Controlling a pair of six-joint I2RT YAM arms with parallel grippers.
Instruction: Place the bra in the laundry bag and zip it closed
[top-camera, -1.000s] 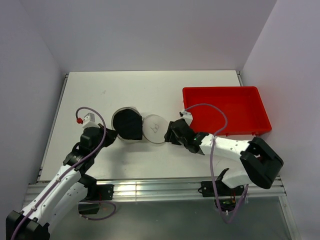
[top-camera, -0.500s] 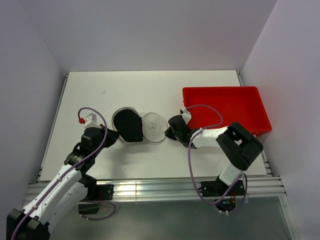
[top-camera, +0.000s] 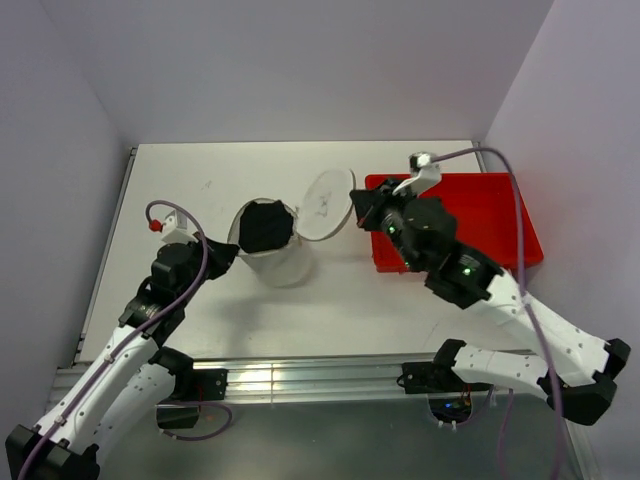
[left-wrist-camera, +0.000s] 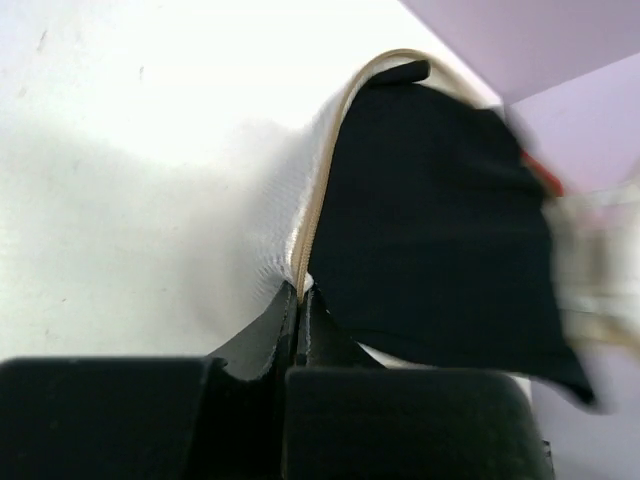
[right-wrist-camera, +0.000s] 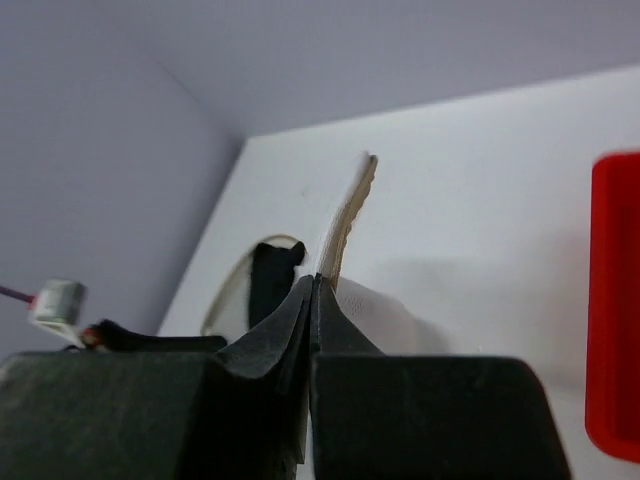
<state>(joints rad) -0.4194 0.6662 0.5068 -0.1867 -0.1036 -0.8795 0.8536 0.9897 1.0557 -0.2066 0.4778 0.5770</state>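
Note:
The white mesh laundry bag (top-camera: 282, 262) stands mouth-up on the table, with the black bra (top-camera: 265, 226) filling its opening. Its round lid (top-camera: 326, 205) is raised and tilted at the bag's right side. My left gripper (top-camera: 226, 255) is shut on the bag's left rim; the left wrist view shows its jaws (left-wrist-camera: 300, 296) pinching the beige zip edge beside the bra (left-wrist-camera: 430, 220). My right gripper (top-camera: 358, 206) is shut on the lid's right edge. The right wrist view shows the lid (right-wrist-camera: 350, 210) edge-on above the closed gripper (right-wrist-camera: 318, 282), with the bra (right-wrist-camera: 270, 280) behind it.
A red rectangular bin (top-camera: 500, 212) sits at the right rear of the table, partly under my right arm, and its corner (right-wrist-camera: 615, 300) shows in the right wrist view. White walls enclose the table on three sides.
The right gripper closed on the lid and lifted it up and back. The bag stayed mouth-up. The left gripper kept its hold on the rim.

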